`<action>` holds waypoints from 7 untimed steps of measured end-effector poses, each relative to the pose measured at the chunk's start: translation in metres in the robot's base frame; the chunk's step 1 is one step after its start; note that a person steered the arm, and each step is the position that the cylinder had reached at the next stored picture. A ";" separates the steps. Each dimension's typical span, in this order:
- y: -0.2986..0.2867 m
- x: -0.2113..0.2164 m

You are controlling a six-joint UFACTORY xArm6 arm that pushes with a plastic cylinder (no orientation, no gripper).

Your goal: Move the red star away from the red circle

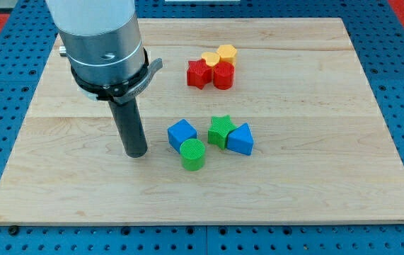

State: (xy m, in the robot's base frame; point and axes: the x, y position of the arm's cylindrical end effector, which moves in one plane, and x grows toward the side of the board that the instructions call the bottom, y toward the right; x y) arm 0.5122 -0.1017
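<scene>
The red star [198, 74] lies near the view's top, touching the red circle [223, 76] on its right. A yellow heart [210, 59] and a yellow hexagon [227, 54] sit just behind them in the same tight cluster. My tip [136, 151] rests on the board at the view's lower left of that cluster, well apart from the red star and just left of the blue cube [182, 134].
A second group lies mid-board: the blue cube, a green cylinder [193, 154], a green star [220, 130] and a blue triangular block [240, 139]. The wooden board [315, 177] sits on a blue pegboard table. The arm's grey body [102, 42] looms over the top left.
</scene>
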 end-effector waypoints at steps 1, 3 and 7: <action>0.007 0.000; 0.043 -0.055; 0.183 -0.093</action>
State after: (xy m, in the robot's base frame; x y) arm 0.4191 0.0811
